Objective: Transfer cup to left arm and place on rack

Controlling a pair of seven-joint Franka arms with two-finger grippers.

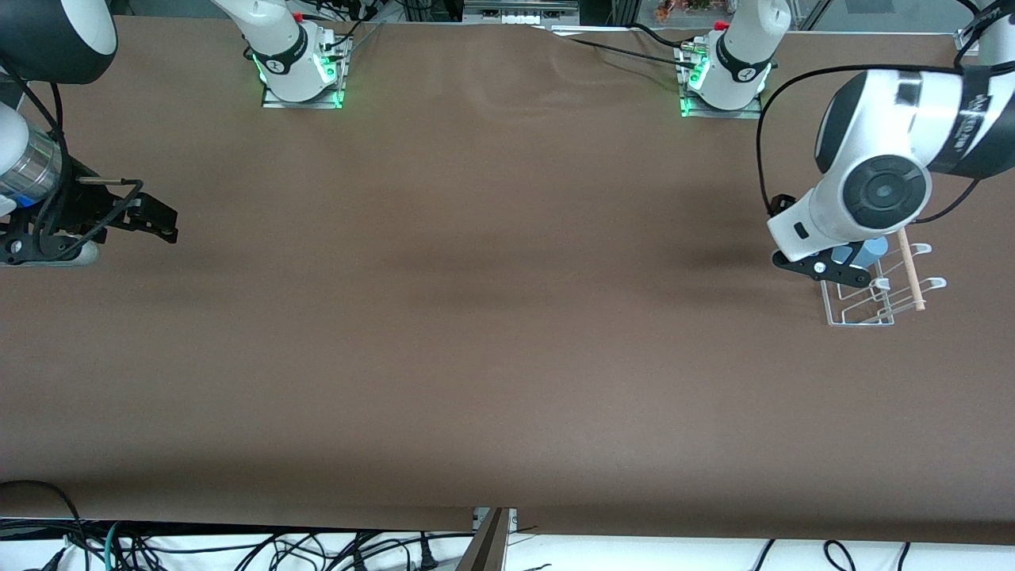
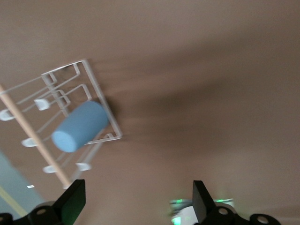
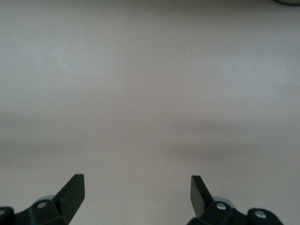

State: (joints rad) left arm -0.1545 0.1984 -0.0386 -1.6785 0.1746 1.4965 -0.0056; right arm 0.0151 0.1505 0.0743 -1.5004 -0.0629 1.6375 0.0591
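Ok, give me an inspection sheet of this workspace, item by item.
Surface: brown table cover, slightly wrinkled near the arm bases.
Job's things: light-blue plastic cup sits tilted on the white wire rack with its wooden rod.
Clutter: nothing seen.
Grippers: left gripper open, empty, beside the rack; right gripper open, empty, waiting at its end.
Cables: black cables below the table edge.
Surroundings: green-lit arm bases.

The brown table (image 1: 476, 317) fills the frame; the rack (image 1: 860, 309) stands at middle right; two arm bases (image 1: 301, 79) sit along the top edge.
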